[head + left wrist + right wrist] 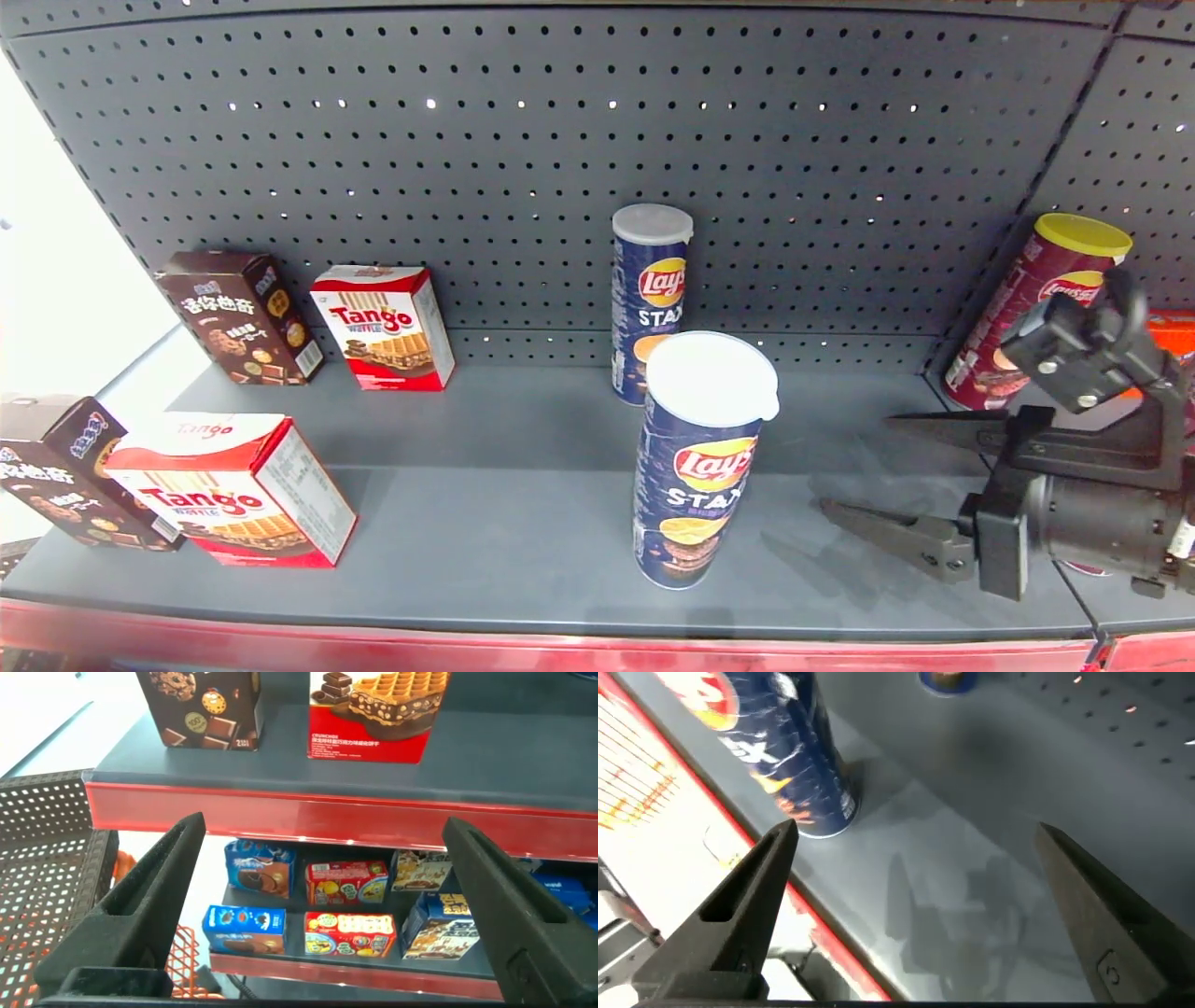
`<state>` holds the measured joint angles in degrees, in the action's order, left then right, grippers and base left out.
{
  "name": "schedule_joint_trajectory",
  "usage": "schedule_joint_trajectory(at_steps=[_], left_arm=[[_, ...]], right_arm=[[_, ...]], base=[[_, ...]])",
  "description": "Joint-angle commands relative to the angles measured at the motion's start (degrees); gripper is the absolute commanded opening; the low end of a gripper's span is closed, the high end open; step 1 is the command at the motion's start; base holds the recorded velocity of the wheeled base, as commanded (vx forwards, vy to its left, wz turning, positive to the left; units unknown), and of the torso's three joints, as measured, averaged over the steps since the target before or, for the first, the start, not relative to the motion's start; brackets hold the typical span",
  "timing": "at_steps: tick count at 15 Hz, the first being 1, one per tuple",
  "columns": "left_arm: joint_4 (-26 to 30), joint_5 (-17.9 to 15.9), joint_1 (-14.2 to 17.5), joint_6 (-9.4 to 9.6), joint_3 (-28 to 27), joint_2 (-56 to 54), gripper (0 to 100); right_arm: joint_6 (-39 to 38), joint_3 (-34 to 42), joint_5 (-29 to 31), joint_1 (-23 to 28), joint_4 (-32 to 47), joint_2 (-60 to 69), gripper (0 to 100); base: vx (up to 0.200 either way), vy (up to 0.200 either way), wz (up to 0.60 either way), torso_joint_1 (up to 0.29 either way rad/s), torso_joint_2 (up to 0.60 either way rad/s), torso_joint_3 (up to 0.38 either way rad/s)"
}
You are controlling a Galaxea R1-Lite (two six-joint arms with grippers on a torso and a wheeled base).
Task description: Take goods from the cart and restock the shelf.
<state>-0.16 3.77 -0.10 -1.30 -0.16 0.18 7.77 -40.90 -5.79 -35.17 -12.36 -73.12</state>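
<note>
The blue chip can [702, 457] stands up straight near the front edge of the shelf [485, 551], about halfway along it. The right gripper [859, 464] is near the can, on the side of the shelf's right end, and its tips point at the can. Its two fingers are spread wide. They hold nothing and do not touch the can. A second blue can [651, 299] stands behind, by the shelf's back edge. The left gripper [324, 826] is down low, in front of the shelf's red front edge, beside the cart [47, 859]. It is wide open too, with nothing in it.
</note>
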Motion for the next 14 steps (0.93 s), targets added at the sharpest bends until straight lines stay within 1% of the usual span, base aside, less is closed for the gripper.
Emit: schedule_joint_trajectory(at_steps=[1, 4, 10, 14], left_arm=[[-0.02, 0.01, 0.01, -0.01, -0.02, 0.17, 100], [-0.02, 0.01, 0.01, -0.01, -0.02, 0.17, 100], [-0.02, 0.01, 0.01, -0.01, -0.02, 0.08, 100], [-0.02, 0.01, 0.01, -0.01, -0.02, 0.17, 100]], right_arm=[[-0.03, -1.02, 0.78, -0.60, -0.38, -5.37, 100], [-0.12, -1.64, 2.71, -0.51, -0.65, -8.18, 100], [-0.12, -4.89, 3.15, -0.43, -1.00, -12.84, 100], [-0.12, -5.33, 3.15, -0.60, -2.23, -15.47, 100]], base=[[0.000, 0.000, 0.00, 0.000, 0.00, 0.000], [0.000, 0.000, 0.00, 0.000, 0.00, 0.000], [0.000, 0.000, 0.00, 0.000, 0.00, 0.000], [0.000, 0.000, 0.00, 0.000, 0.00, 0.000]])
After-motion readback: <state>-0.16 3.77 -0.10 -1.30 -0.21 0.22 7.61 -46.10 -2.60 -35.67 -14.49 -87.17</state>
